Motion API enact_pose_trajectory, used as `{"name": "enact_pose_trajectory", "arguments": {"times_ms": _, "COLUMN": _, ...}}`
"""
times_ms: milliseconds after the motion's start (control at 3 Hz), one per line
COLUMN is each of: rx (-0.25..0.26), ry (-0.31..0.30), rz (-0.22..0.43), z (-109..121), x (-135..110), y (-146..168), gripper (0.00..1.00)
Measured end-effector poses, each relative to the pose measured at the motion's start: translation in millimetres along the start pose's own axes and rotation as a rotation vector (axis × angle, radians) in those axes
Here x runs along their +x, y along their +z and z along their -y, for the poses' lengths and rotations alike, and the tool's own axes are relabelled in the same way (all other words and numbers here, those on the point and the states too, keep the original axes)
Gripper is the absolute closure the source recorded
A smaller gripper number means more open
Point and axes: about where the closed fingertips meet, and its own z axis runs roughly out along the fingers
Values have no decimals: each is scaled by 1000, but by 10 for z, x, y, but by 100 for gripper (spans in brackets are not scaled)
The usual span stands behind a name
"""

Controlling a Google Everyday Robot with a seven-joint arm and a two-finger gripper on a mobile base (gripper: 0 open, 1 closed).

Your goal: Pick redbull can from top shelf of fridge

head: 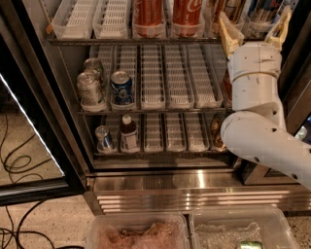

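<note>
Far left, the black-framed glass door point(34, 146) hangs wide open, with dark cables point(14, 160) looping on the floor beside it. Into the fridge point(194, 182) now: the top shelf point(82, 19) shows bare white ribbed lanes at its left end, then two red Coca-Cola cans point(148, 14) standing side by side. One rack down, silver cans point(90, 90) line up in the left lane, and a shorter dark-blue can point(121, 87) stands just beside them. On the lowest rack are a small can point(103, 138) and a brown bottle point(128, 133), close neighbours. Over to the right, the claw point(253, 26) is up at the top shelf's right end, its tan fingers point(227, 30) spread wide apart. The redbull can point(261, 10) stands upright on that shelf, seen in the gap between them. Whether they touch it, I cannot tell. The white arm point(255, 97) drops away below, covering the right-hand lanes. Along the bottom edge sit two clear plastic bins point(136, 231).
</note>
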Motion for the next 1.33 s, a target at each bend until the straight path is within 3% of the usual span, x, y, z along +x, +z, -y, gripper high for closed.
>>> {"name": "enact_pose_trajectory", "arguments": {"times_ms": 667, "rx": 11, "ry": -12, "rz": 5, "z": 15, "x": -25, "y": 2, "gripper": 30}}
{"name": "enact_pose_trajectory", "arguments": {"times_ms": 1000, "rx": 72, "ry": -44, "rz": -13, "z": 80, "x": -27, "y": -23, "gripper": 30}}
{"name": "enact_pose_trajectory", "arguments": {"times_ms": 1333, "rx": 95, "ry": -56, "rz": -24, "z": 129, "x": -13, "y": -26, "gripper": 21}}
